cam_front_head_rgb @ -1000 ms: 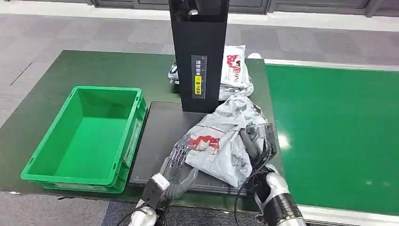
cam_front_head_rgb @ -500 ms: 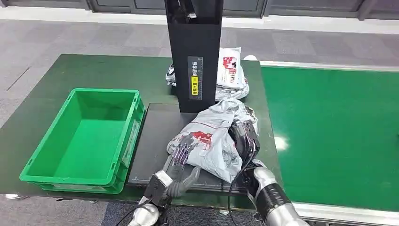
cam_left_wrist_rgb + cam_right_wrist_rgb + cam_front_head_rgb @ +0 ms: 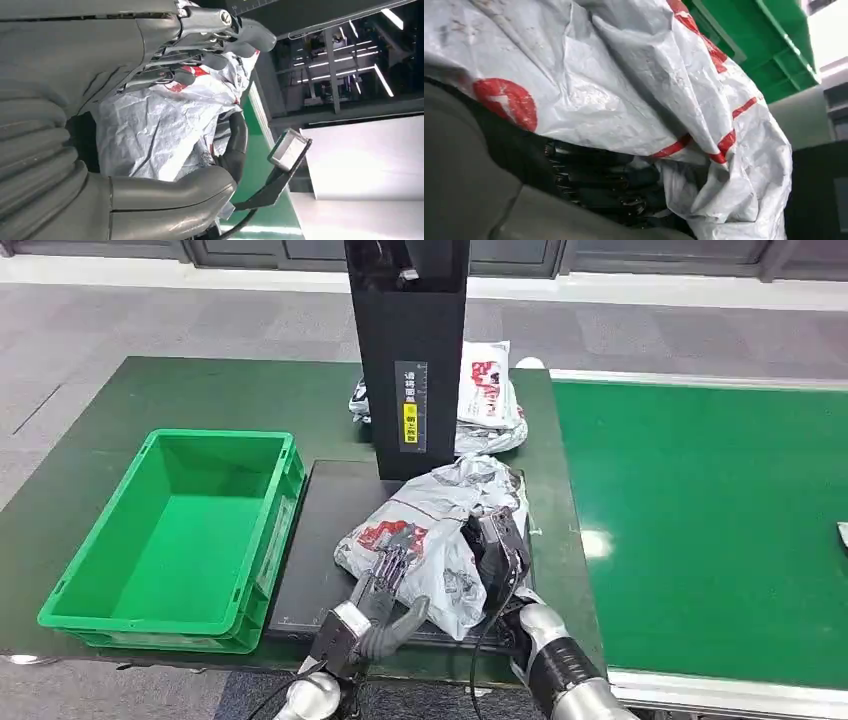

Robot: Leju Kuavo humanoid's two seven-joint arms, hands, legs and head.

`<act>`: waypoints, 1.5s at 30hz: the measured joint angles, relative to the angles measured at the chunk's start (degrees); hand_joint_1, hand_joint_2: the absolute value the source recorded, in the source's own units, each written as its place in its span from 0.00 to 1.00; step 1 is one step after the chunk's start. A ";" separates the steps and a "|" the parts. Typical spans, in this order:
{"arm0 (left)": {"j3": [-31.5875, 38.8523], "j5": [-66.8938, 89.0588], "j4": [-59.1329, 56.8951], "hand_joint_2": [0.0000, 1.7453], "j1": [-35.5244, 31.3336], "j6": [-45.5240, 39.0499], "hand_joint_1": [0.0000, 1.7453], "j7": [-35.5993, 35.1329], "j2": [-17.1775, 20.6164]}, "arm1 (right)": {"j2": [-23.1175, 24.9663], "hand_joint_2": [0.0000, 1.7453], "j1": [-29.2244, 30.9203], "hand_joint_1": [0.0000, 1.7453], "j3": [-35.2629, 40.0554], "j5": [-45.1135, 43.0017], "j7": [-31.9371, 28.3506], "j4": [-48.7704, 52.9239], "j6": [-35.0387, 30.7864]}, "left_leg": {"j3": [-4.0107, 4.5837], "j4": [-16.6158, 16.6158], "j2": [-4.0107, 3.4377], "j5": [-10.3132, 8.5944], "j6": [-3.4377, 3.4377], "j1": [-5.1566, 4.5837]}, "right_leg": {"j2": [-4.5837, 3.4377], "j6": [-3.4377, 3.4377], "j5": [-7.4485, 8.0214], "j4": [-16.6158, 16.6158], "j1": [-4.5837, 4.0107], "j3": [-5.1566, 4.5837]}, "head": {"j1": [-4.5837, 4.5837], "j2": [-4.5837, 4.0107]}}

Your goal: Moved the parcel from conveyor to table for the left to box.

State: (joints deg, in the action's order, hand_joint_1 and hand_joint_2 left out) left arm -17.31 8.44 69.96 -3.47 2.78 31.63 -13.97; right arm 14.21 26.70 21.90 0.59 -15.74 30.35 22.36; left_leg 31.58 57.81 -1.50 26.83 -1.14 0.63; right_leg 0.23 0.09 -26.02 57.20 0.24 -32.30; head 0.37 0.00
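Head view: a grey parcel (image 3: 440, 530) with red print lay on a black mat (image 3: 330, 540) on the dark green table (image 3: 150, 400), just in front of a black upright post (image 3: 408, 360) bearing a yellow label. The right hand (image 3: 497, 550) gripped the parcel's right side, dark fingers curled into the wrapper. The left hand (image 3: 385, 585) rested against the parcel's near left edge, fingers laid on the wrapper and thumb spread below; whether it gripped could not be told. A green bin (image 3: 270, 530) stood on the table just left of the mat, apart from the parcel. More bagged parcels (image 3: 485, 400) lay behind the post. The green conveyor (image 3: 700, 520) ran along the table's right side. Left wrist view: the left hand (image 3: 150, 100) bracketed the parcel (image 3: 155, 125), fingers (image 3: 200, 60) stretched over one side and thumb (image 3: 170, 187) along the other; a firm hold could not be confirmed. The right hand's dark fingers showed beyond the wrapper. Right wrist view: the parcel (image 3: 634, 90) lay crumpled over the right hand (image 3: 594, 185), whose dark fingers (image 3: 599, 175) were closed into its folds. The bin (image 3: 769, 45) showed beyond the parcel.
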 measured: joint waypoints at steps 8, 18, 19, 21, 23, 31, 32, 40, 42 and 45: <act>0.02 0.13 0.00 1.00 0.46 -0.50 0.00 0.18 0.55 | -1.38 0.00 -5.35 0.00 0.99 -1.90 -1.29 12.04 -0.04 | 0.57 0.00 0.21 -0.07 0.01 -0.01 | 0.14 -0.01 0.01 0.03 0.02 -0.49 | 0.00 0.00; 0.02 0.57 0.00 1.00 1.01 -0.68 0.00 0.53 1.20 | -3.89 0.00 -9.98 0.00 1.55 -1.68 -1.05 25.14 -0.85 | 0.89 0.01 0.31 -0.06 0.02 -0.03 | 0.25 0.00 0.00 0.03 0.04 -0.77 | 0.00 0.00; 0.02 0.57 0.00 1.00 1.01 -0.68 0.00 0.53 1.20 | -3.89 0.00 -9.98 0.00 1.55 -1.68 -1.05 25.14 -0.85 | 0.89 0.01 0.31 -0.06 0.02 -0.03 | 0.25 0.00 0.00 0.03 0.04 -0.77 | 0.00 0.00; 0.02 0.57 0.00 1.00 1.01 -0.68 0.00 0.53 1.20 | -3.89 0.00 -9.98 0.00 1.55 -1.68 -1.05 25.14 -0.85 | 0.89 0.01 0.31 -0.06 0.02 -0.03 | 0.25 0.00 0.00 0.03 0.04 -0.77 | 0.00 0.00; 0.02 0.57 0.00 1.00 1.01 -0.68 0.00 0.53 1.20 | -3.89 0.00 -9.98 0.00 1.55 -1.68 -1.05 25.14 -0.85 | 0.89 0.01 0.31 -0.06 0.02 -0.03 | 0.25 0.00 0.00 0.03 0.04 -0.77 | 0.00 0.00; 0.04 2.10 0.09 1.00 1.61 -0.63 0.00 0.85 1.20 | -4.68 0.00 -13.60 0.00 1.58 7.97 -0.30 36.74 -9.75 | 0.97 0.01 0.33 -0.06 0.02 -0.03 | 0.27 0.00 -0.01 0.04 0.04 -0.85 | 0.02 0.00; 0.04 5.18 0.61 1.00 2.12 -1.33 0.00 -0.22 1.20 | -4.81 0.00 -15.02 0.00 1.60 15.70 3.37 43.84 -15.48 | 1.01 0.01 0.33 -0.06 0.02 -0.03 | 0.27 0.00 -0.01 0.04 0.04 -0.89 | 0.00 0.00; 0.04 8.79 1.77 1.00 2.55 -2.27 0.00 -2.07 1.07 | -5.90 0.00 -14.34 0.00 4.92 36.86 18.72 50.52 -15.36 | 1.06 0.01 0.34 -0.09 -0.01 -0.03 | 0.28 0.00 0.00 0.04 0.04 -0.91 | 0.00 0.00; 0.04 9.48 1.77 1.00 2.54 -2.64 0.00 -2.55 0.92 | -6.16 0.00 -13.16 0.00 6.53 42.67 21.78 50.08 -15.10 | 1.08 0.01 0.34 -0.10 -0.01 -0.03 | 0.28 0.00 0.00 0.05 0.04 -0.93 | 0.02 0.00; 0.04 10.10 1.77 1.00 2.50 -2.93 0.00 -2.97 0.53 | -6.49 0.00 -10.91 0.00 8.63 48.30 24.91 47.84 -14.21 | 1.08 0.01 0.35 -0.12 -0.01 -0.03 | 0.29 -0.01 0.00 0.05 0.04 -0.93 | 0.02 0.00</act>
State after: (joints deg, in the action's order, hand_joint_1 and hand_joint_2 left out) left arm -17.27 18.54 71.73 -0.97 -0.15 28.65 -13.44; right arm 7.72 15.79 30.53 48.89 9.18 78.19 8.15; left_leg 32.66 57.81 -1.15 26.71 -1.14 0.59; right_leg 0.51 0.09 -26.02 57.25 0.28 -33.23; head 0.39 0.00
